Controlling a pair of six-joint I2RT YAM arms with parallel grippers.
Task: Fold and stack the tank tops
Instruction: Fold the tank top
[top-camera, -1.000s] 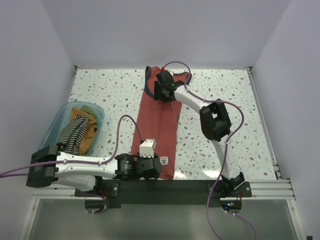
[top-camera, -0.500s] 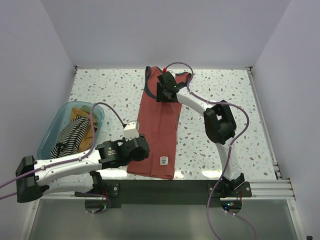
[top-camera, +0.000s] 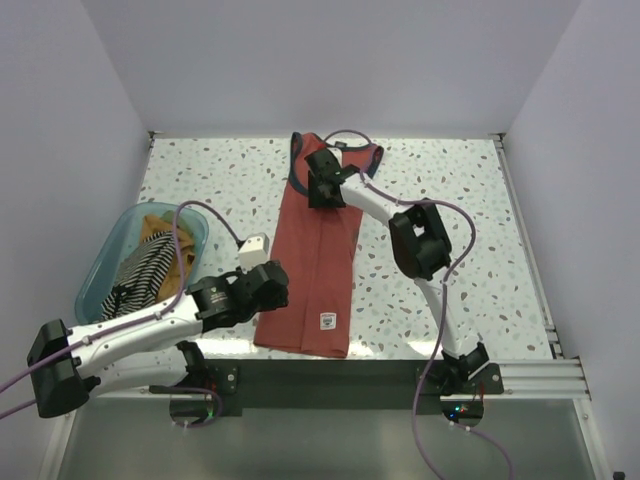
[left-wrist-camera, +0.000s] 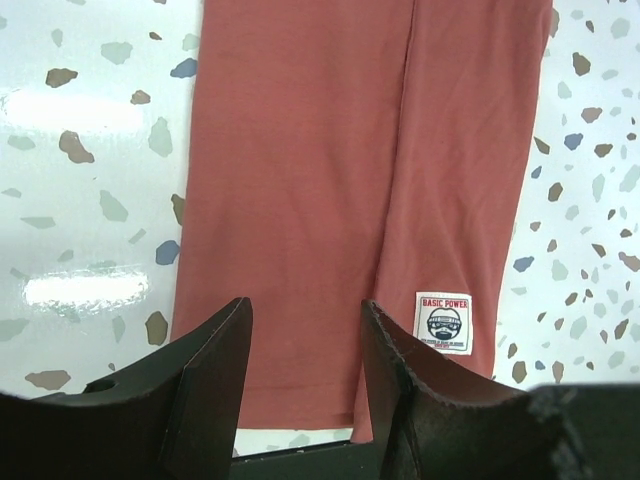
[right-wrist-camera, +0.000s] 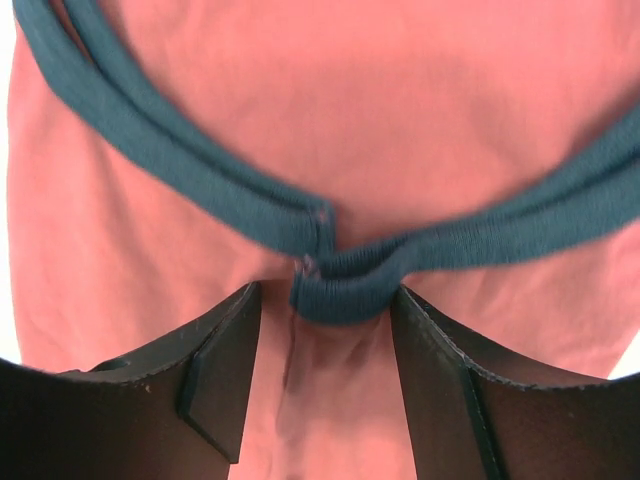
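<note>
- Hovering over the near hem, the left gripper (left-wrist-camera: 305, 320) is partly open, holding nothing
- The red tank top (top-camera: 322, 240) lies flat on the table (top-camera: 200, 180)
- Far end: the right gripper (right-wrist-camera: 325, 295) is open too, blue strap (right-wrist-camera: 200, 180) between its fingers, ready to pinch

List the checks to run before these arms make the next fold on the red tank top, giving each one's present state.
1. Rust-red cloth tank top lies flat on the speckled table: ok.
2. Left tool open over the near hem: ok.
3. Right tool open, straddling the navy strap trim: ok.
4. Cloth gripped by either tool: not ok.
5. Translucent teal plastic bin apart from the top: ok.
</note>
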